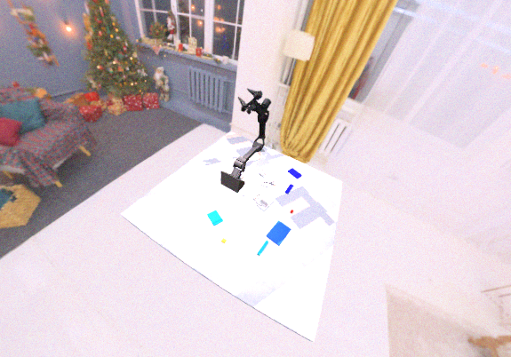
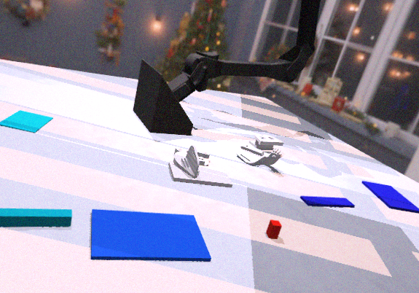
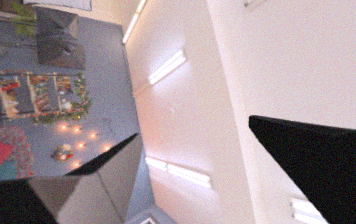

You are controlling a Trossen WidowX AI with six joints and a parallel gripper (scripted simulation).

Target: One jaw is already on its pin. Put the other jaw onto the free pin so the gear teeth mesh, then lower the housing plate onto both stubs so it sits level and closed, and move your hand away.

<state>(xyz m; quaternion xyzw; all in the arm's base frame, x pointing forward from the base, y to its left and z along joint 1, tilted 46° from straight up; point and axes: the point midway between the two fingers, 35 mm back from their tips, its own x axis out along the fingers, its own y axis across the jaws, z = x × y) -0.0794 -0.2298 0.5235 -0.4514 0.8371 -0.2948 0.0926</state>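
Observation:
The pale grey base plate [image 2: 202, 181] lies mid-table, with one toothed jaw [image 2: 188, 165] standing on it; small grey parts show behind that jaw. The other jaw [image 2: 260, 159] [image 1: 269, 183] lies off the base, nearer the arm's side of the table. A small pale plate with openings, seemingly the housing plate [image 2: 267, 141], is right behind that loose jaw; whether they touch I cannot tell. Pins are too small to make out. My gripper [image 1: 244, 94] [image 3: 195, 129] is open and empty, raised high above the table and far from all parts. It is out of frame in the exterior view.
A black wedge-shaped block [image 1: 232, 181] [image 2: 161, 106] stands at the arm's base. A blue plate [image 2: 148, 235], a teal bar [image 2: 24, 218], a cyan square [image 2: 26, 121], a red block [image 2: 274, 229], two dark blue slabs [image 2: 327, 201] [image 1: 294, 173] and a yellow cube [image 1: 224, 241] lie around the parts.

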